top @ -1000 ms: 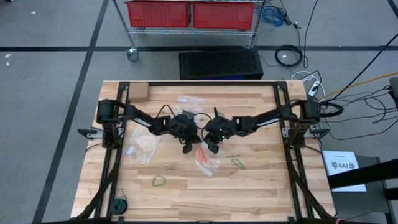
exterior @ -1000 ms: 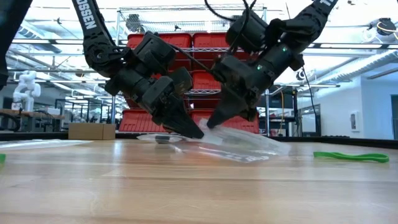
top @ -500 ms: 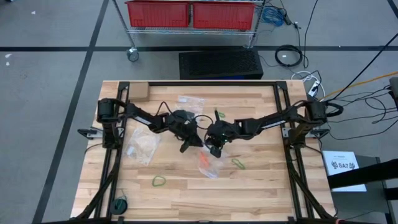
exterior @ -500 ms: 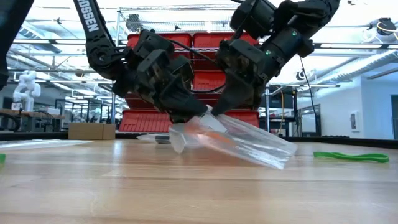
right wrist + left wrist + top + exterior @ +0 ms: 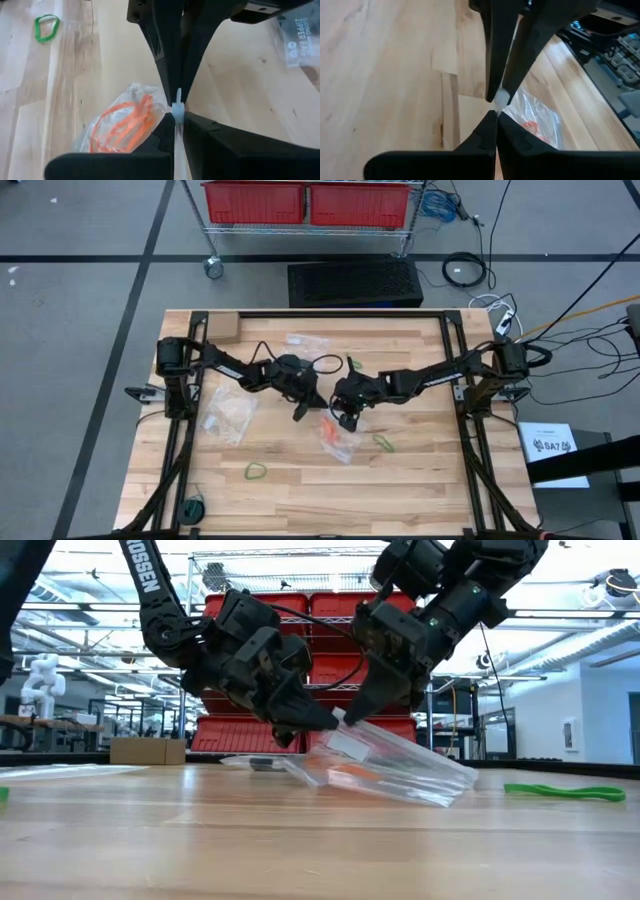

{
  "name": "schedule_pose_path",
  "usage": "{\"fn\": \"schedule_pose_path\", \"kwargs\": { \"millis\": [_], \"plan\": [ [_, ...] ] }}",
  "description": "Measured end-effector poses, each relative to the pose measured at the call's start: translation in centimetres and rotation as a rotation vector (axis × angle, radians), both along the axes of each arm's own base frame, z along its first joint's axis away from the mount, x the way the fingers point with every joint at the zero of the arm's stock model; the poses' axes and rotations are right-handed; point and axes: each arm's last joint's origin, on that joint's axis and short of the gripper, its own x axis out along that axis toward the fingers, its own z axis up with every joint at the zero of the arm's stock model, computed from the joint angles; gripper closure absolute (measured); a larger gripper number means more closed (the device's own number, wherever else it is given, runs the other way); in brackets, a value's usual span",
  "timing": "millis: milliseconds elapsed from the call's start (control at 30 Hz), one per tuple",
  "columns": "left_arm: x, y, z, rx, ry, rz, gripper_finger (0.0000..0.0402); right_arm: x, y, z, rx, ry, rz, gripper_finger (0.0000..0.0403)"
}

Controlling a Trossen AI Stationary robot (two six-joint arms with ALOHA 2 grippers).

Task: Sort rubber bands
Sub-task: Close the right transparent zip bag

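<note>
Lifted since a second ago, the clear bag (image 5: pixel 385 765) of orange rubber bands (image 5: pixel 122 125) hangs at mid-table from both pinched grippers, left gripper (image 5: pixel 325 723) and right gripper (image 5: pixel 352 718) meeting on its top edge, bands below them

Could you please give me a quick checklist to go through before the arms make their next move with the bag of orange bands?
1. Left gripper shut on the clear zip bag at its top edge: ok.
2. Right gripper shut on the same edge, fingers meeting the left ones at the white slider: ok.
3. Orange rubber bands inside the bag: ok.
4. Bag lifted at the gripped end, far end resting on the table: ok.
5. Bag sealed or open: cannot tell.
6. Loose green rubber bands and lying apart from the bag: ok.
</note>
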Motion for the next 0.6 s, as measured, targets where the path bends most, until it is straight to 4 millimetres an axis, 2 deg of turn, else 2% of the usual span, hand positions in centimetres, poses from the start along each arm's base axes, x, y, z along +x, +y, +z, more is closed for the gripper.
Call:
{"fn": "schedule_pose_path", "kwargs": {
  "millis": [200,600],
  "plan": [
    [0.08,0.16,0.00,0.032,0.001,0.062,0.0399,-0.05,0.10,-0.05,-0.008,0.007,-0.007,0.0399],
    [-0.01,0.21,0.25,0.040,-0.002,0.074,0.0400,-0.71,0.17,-0.61,0.012,0.103,-0.016,0.0399]
  ]
}}
